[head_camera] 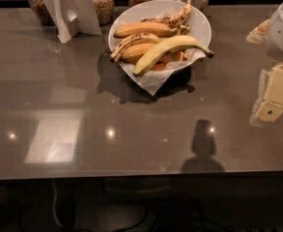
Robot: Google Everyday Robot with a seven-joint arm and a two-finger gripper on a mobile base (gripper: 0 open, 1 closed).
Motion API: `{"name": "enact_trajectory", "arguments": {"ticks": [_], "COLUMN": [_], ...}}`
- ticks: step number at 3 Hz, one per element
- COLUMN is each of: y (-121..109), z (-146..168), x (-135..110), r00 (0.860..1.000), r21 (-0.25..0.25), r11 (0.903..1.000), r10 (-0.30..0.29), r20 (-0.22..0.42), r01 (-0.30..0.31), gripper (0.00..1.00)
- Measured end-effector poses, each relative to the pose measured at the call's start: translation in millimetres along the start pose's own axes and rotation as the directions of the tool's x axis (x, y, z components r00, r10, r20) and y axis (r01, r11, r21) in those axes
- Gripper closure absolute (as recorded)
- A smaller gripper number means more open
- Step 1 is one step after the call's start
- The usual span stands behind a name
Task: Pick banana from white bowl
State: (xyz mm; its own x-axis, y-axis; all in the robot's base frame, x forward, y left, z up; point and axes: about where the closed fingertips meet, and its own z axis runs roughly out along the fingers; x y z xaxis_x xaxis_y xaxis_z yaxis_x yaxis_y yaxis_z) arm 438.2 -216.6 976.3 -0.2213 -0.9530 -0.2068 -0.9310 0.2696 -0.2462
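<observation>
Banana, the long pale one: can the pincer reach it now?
Probably yes: the banana lies topmost in the white bowl, one end over the rim toward the pincer at right; nothing stands between.

No text, label, brand, number or sign can be read anywhere in the camera view. The white folded cards [76,8] at the back of the table [131,149] show only blank faces. Any marking on the glass jars [104,6] behind them is too dim to make out. The gripper [269,103] hangs at the right edge above the table, and its cream casing bears no legible marking.
</observation>
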Motion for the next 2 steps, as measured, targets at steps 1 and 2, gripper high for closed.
{"name": "enact_trajectory", "arguments": {"ticks": [1, 2], "y": [-3, -18], "z": [-1, 3], "x": [-3, -17], "r00": [1.000, 0.998], "r21": [0.018, 0.070], "r11": [0.9998, 0.9959], "r10": [-0.004, -0.059], "r20": [0.004, 0.034], "r01": [0.004, 0.057], "gripper": [0.00, 0.00]}}
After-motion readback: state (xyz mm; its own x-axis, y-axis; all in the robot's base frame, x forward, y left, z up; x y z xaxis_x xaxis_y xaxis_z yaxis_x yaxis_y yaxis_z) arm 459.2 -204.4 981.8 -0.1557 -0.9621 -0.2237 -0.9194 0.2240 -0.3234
